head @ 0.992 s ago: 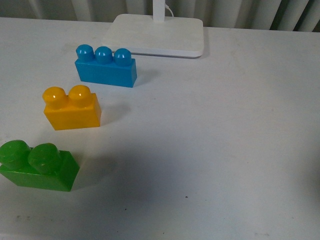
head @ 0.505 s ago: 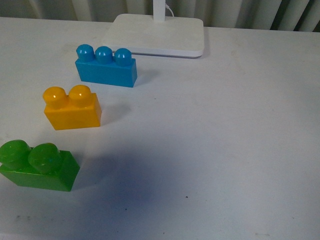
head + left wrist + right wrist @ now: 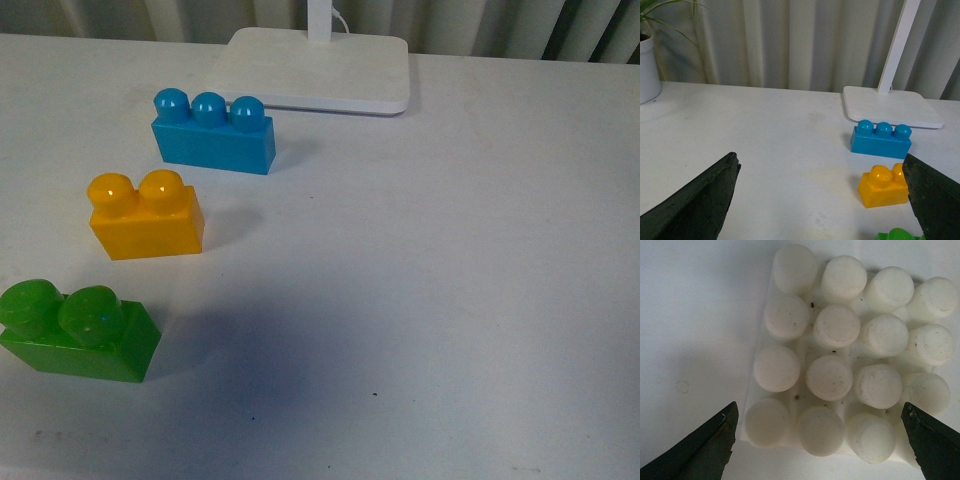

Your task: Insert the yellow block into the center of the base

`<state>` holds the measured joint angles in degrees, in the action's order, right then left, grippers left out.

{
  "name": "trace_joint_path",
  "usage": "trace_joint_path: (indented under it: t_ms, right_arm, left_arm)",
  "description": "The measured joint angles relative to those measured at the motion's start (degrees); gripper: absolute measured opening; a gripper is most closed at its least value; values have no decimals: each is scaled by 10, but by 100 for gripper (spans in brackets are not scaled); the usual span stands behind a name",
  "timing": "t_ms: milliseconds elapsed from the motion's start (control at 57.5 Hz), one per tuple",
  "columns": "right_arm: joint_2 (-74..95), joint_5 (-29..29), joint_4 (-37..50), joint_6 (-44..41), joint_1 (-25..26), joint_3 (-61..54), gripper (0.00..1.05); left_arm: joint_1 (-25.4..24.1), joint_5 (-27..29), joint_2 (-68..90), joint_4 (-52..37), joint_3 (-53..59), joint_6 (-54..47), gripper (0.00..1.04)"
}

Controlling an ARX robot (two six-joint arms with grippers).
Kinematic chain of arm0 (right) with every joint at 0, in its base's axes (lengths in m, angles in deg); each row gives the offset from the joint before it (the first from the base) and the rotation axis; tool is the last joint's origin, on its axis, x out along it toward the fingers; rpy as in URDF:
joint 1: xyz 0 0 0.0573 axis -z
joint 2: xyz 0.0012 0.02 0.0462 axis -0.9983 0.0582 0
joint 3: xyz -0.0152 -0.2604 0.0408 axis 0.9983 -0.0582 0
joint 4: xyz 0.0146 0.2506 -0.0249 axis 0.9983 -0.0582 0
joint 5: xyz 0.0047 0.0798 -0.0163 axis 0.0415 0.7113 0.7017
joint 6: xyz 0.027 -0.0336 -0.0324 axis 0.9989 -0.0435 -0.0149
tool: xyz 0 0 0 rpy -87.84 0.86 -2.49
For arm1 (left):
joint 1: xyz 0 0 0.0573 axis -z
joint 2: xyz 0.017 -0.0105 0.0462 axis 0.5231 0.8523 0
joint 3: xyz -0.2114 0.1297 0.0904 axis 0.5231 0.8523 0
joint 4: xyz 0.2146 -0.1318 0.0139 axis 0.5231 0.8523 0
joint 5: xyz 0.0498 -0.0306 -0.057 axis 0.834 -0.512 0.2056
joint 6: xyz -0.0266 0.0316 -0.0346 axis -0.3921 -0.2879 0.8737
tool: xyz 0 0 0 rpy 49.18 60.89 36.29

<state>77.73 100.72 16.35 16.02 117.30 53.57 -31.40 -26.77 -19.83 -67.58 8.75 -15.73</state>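
Note:
The yellow block (image 3: 146,217) stands upright on the white table at the left, between a blue and a green brick. It also shows in the left wrist view (image 3: 883,186), close to one finger of my open, empty left gripper (image 3: 822,200). The base (image 3: 847,352), a white plate with a 4x4 grid of round studs, shows only in the right wrist view. My open, empty right gripper (image 3: 822,442) hovers right above it, its jaws spread less wide than the plate. Neither arm shows in the front view.
A blue three-stud brick (image 3: 213,133) sits behind the yellow block and a green two-stud brick (image 3: 78,330) in front of it. A white lamp stand (image 3: 315,68) with a pole stands at the back. A white plant pot (image 3: 649,70) stands far off in the left wrist view.

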Motion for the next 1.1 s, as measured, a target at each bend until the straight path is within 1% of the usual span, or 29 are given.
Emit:
trace_joint_path:
  t_ms: [296, 522, 731, 887, 1044, 1096]
  right_arm:
    - [33, 6, -14, -12, 13, 28, 96]
    - [48, 18, -34, -28, 13, 38, 96]
    - [56, 10, -29, -33, -1, 38, 96]
    - [59, 23, -41, 3, -12, 43, 96]
    - [53, 37, -38, 28, -37, 30, 96]
    - [57, 30, -33, 24, -46, 17, 96]
  left_arm:
    - [0, 0, 0, 0, 0, 0, 98]
    - [0, 0, 0, 0, 0, 0, 98]
    - [0, 0, 0, 0, 0, 0, 98]
    - [0, 0, 0, 0, 0, 0, 98]
    - [0, 0, 0, 0, 0, 0, 98]
    - [0, 0, 0, 0, 0, 0, 98]
